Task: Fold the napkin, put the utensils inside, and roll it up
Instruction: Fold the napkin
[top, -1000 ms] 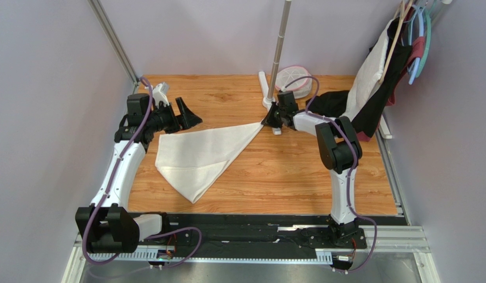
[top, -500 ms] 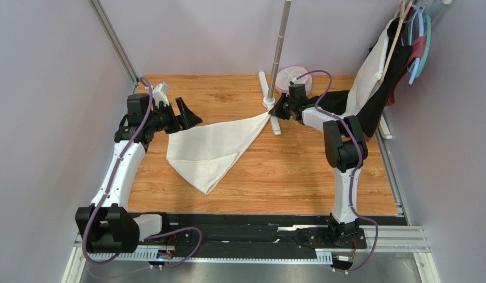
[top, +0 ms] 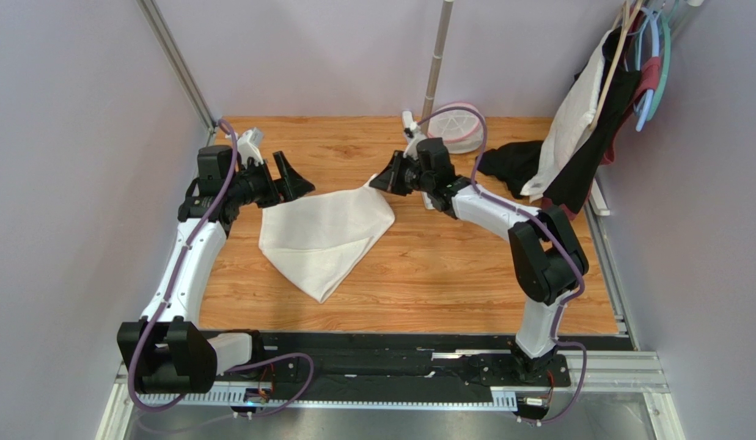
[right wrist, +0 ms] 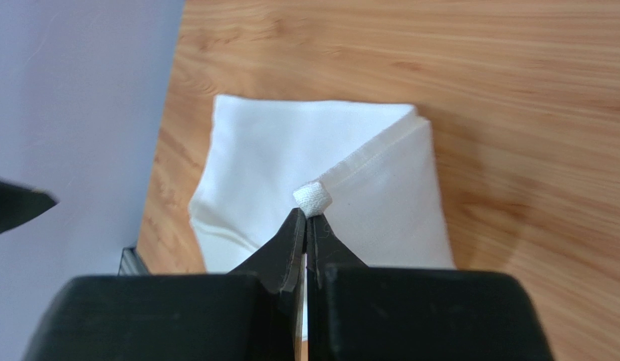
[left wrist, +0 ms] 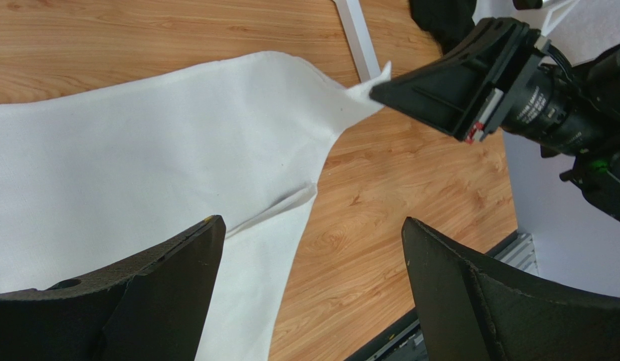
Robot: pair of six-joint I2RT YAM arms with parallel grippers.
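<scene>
The cream-white napkin (top: 322, 234) lies on the wooden table, folded into a rough triangle whose point faces the near edge. My right gripper (top: 377, 181) is shut on its far right corner (right wrist: 313, 197) and holds that corner lifted over the cloth (right wrist: 290, 150). My left gripper (top: 294, 179) hangs open high above the napkin's far left edge, with nothing between its fingers (left wrist: 311, 222). The left wrist view shows the right gripper (left wrist: 377, 89) pinching the raised tip of the napkin (left wrist: 162, 150). The utensils are out of view.
A metal stand pole (top: 434, 73) rises from a white base (top: 411, 128) at the back centre, with a white mesh bowl (top: 457, 128) beside it. A black cloth (top: 514, 160) lies at the back right, under garments on hangers (top: 593, 101).
My right gripper, still shut on the napkin's corner, first pulled it right and back, then swung left over the cloth, so the long point is now folded in. The left arm stayed put.
</scene>
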